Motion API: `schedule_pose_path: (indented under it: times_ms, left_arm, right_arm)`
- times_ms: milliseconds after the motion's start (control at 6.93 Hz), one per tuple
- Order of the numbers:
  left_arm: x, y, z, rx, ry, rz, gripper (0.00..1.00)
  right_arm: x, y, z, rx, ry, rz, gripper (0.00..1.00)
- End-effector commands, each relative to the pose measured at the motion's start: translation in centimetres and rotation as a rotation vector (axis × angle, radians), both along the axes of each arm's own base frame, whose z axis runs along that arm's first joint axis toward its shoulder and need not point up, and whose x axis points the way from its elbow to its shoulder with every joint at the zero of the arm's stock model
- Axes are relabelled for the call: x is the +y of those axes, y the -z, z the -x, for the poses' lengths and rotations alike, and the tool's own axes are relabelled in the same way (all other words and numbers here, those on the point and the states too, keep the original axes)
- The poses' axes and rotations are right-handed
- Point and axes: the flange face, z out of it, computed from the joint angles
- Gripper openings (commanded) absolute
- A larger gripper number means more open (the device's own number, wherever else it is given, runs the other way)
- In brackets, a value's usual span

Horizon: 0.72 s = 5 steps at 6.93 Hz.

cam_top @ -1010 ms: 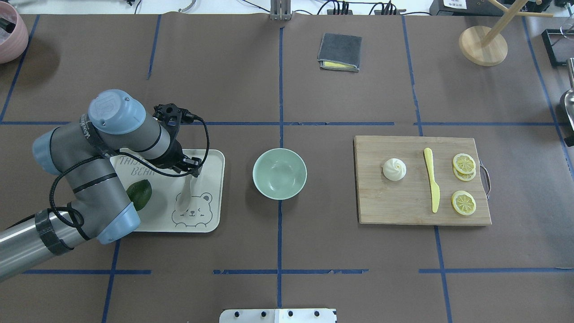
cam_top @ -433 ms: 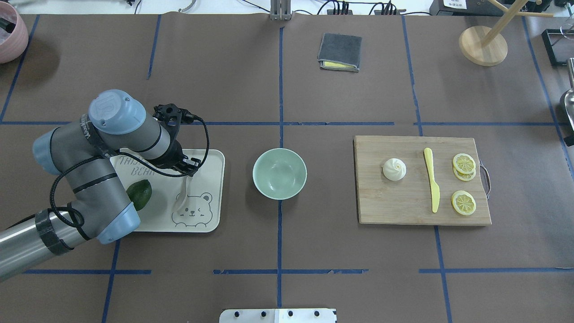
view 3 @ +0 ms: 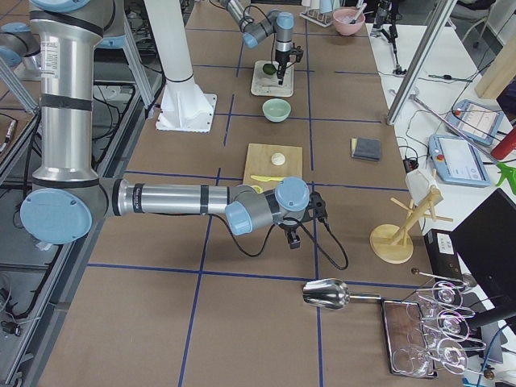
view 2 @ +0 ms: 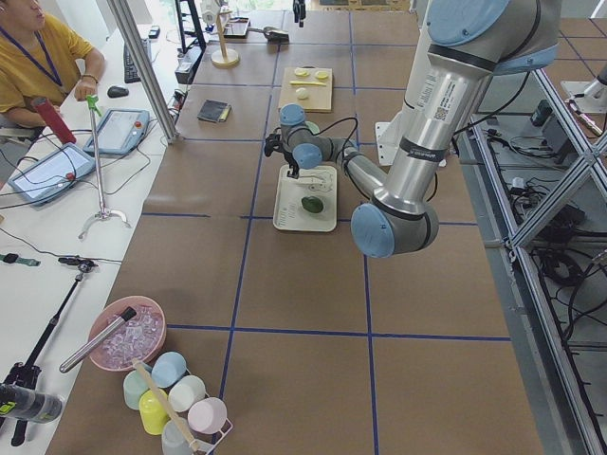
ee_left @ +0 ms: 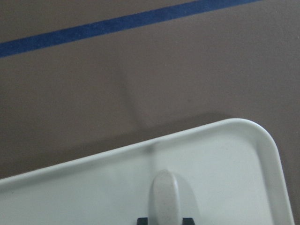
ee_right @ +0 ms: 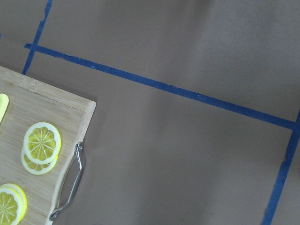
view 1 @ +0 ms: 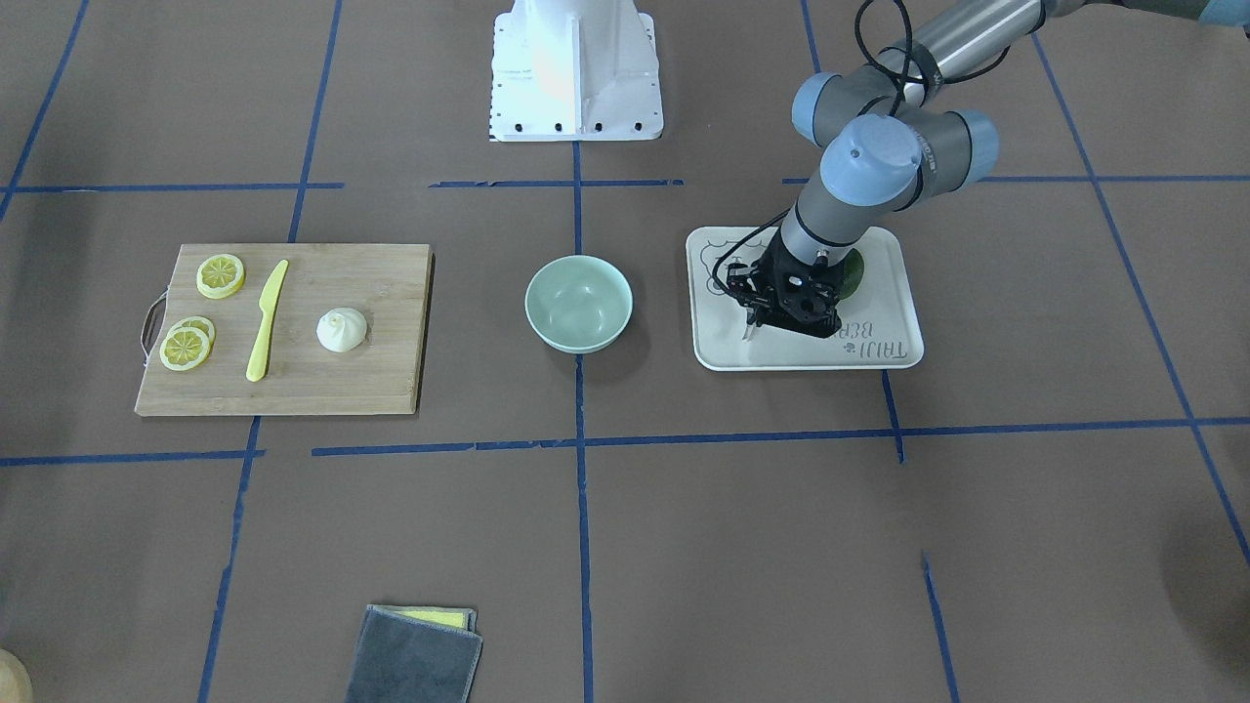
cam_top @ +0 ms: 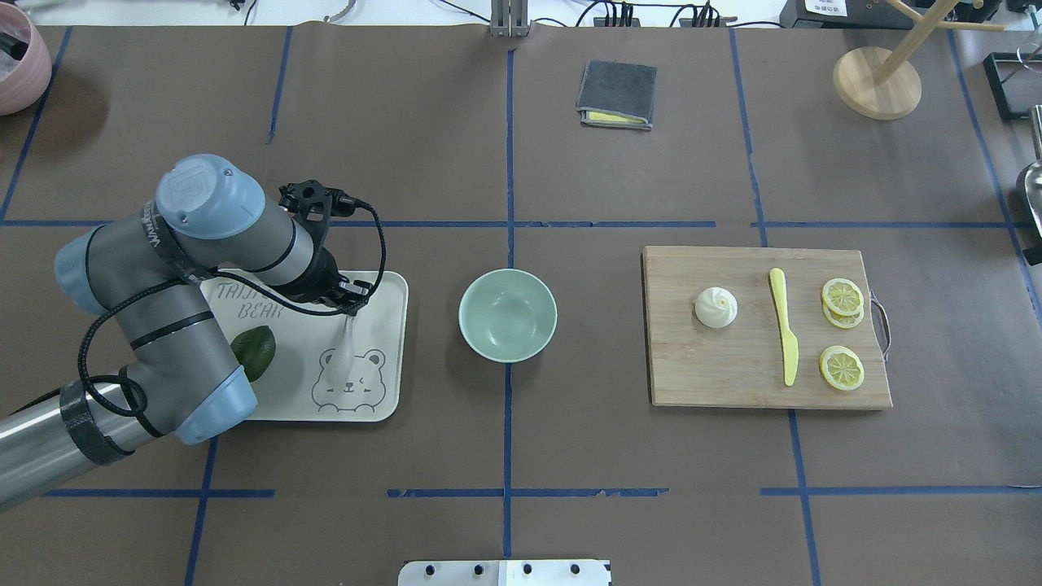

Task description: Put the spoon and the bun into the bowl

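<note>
My left gripper [cam_top: 352,303] is shut on the handle of the off-white spoon [cam_top: 342,354], which is held roughly level just above the white bear-print tray [cam_top: 384,350]. In the left wrist view the spoon [ee_left: 166,197] shows between the dark fingertips over the tray's corner [ee_left: 243,154]. The mint-green bowl [cam_top: 507,315] is empty, to the right of the tray. The white bun [cam_top: 715,308] lies on the wooden cutting board [cam_top: 733,370]. My right gripper [view 3: 292,239] shows only in the exterior right view, beyond the board; it is open.
A green fruit [cam_top: 254,352] lies on the tray, partly under my left arm. A yellow knife [cam_top: 784,325] and lemon slices [cam_top: 842,297] share the board. A folded grey cloth [cam_top: 617,94] and a wooden stand [cam_top: 877,81] are at the far side.
My left gripper has risen slightly with the spoon, which has moved with it over the tray. The bowl, bun and board have not moved.
</note>
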Motion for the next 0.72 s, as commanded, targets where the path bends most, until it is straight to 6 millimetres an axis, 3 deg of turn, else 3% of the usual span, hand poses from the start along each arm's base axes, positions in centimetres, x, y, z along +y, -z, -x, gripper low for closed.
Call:
schedule_pose_path:
  times_ms: [0,144,288,433,577]
  left_arm:
    - [-0.4,8.4,-0.5,0.078,0.055,0.029,0.00]
    - [-0.7,12.1,-0.9,0.127,0.087,0.048,0.00]
    - [-1.1,14.4,-2.5,0.149,0.089,0.059,0.00]
    - [-2.7,16.0,-4.8,0.159,0.090,0.055,0.00]
    - [-3.2,15.8,-6.7,0.185,0.121,0.034,0.00]
  right_arm:
    - [-0.1,1.0,0.1,-0.008,-0.018,0.008,1.00]
    - [-0.1,1.5,0.1,-0.010,-0.020,0.003,1.00]
    - [-0.3,2.2,1.2,-0.014,-0.007,0.005,1.00]
    - [-0.7,3.6,2.0,-0.023,-0.029,0.028,1.00]
    - [-0.6,4.9,2.3,-0.031,-0.042,0.034,1.00]
